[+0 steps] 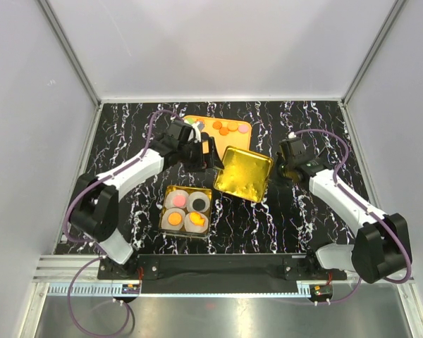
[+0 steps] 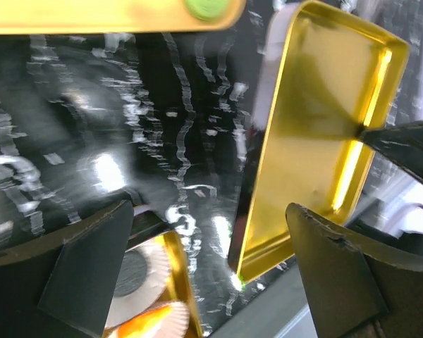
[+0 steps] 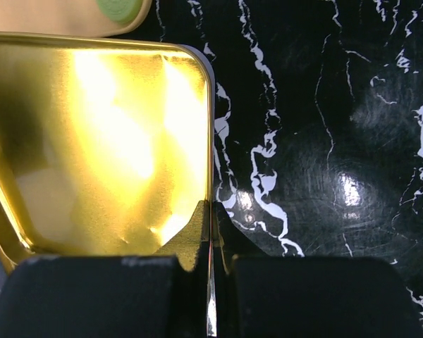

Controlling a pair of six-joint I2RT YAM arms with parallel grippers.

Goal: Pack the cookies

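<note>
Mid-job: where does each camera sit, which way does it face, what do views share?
Top external: above and behind the bases, looking down on the black marbled table; both arms show.
Left wrist: on the left arm, facing the shiny gold square lid past its open left gripper.
Right wrist: looks down past the right gripper, shut on that lid's rim.
Shared: both wrist views show the lid and a green cookie on the orange tray.
</note>
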